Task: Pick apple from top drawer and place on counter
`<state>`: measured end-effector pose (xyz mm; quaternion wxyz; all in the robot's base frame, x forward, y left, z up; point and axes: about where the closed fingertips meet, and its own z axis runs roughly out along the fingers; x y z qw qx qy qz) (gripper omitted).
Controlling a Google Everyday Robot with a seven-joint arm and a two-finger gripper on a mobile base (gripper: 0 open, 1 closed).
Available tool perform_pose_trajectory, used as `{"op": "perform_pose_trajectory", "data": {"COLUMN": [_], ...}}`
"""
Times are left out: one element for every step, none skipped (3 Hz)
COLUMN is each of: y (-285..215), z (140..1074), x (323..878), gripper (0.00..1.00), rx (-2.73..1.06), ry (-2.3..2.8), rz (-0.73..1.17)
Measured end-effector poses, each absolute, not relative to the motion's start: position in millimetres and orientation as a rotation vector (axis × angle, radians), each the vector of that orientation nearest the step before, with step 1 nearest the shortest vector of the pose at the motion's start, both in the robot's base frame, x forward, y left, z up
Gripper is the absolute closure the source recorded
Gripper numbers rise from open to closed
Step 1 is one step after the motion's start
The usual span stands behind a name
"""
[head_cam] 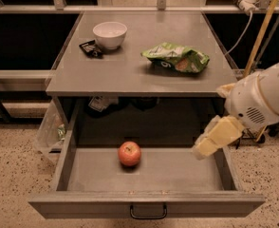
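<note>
The apple sits on the floor of the open top drawer, slightly left of centre and clear of its walls. Above it, the grey surface carries a white bowl, a small dark packet just beside the bowl, and a green snack bag. The gripper hangs over the drawer's right wall, well apart from the apple; it is fully open.

Soft overhead light, dark surroundings.
The counter shows a mild sheen; below its front edge the recess lies in deep shadow, the apple casts a small shadow, and the gripper, below its right corner, is brightly lit.
</note>
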<state>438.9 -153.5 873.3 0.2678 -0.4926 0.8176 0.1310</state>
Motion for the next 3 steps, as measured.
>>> {"op": "perform_pose_trajectory", "data": {"y": [-108,-102,-102], "z": [842,847,847], "x": [449,463,463], "gripper": [0.0,0.0,0.0], "rx": [-1.212,-1.167,-1.167], "ry": [2.162,2.126,2.126], "rz": [0.474,0.436,0.436]}}
